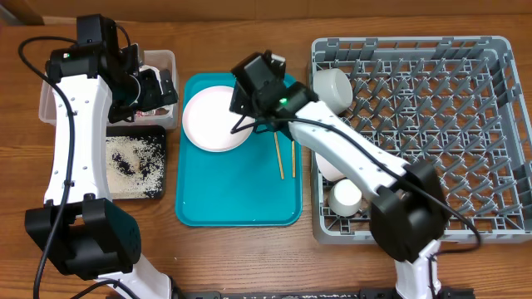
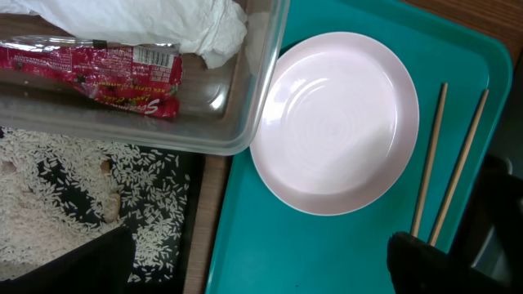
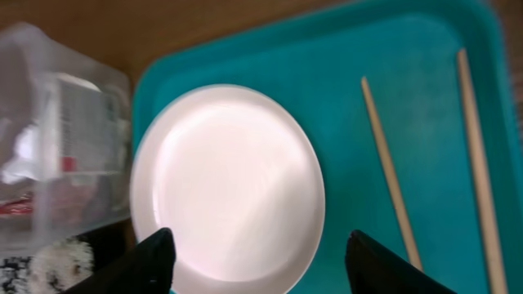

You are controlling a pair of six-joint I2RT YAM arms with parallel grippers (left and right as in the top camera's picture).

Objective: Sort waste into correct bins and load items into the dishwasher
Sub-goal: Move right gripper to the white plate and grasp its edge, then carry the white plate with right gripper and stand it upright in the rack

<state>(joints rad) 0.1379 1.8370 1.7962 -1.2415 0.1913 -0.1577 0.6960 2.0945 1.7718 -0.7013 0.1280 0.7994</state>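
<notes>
The white round plate (image 1: 214, 119) lies at the back left of the teal tray (image 1: 237, 203), with two wooden chopsticks (image 1: 280, 156) to its right. My right gripper (image 1: 246, 101) is open above the plate (image 3: 229, 188), its fingers (image 3: 257, 261) either side of the near rim, holding nothing. My left gripper (image 1: 154, 87) is open and empty (image 2: 261, 269) beside the clear tub (image 1: 158, 58). The tub holds the white napkin (image 2: 163, 20) and the red-and-white wrapper (image 2: 90, 65). Rice (image 2: 49, 196) lies in the black tray (image 1: 133, 166). The plate (image 2: 335, 122) and chopsticks (image 2: 429, 155) also show in the left wrist view.
The grey dish rack (image 1: 432, 141) stands at the right, with a white bowl (image 1: 332, 87) at its back left corner and a small white cup (image 1: 346, 197) at its front left. My right arm crosses the rack's left edge. The tub stands just behind the black tray.
</notes>
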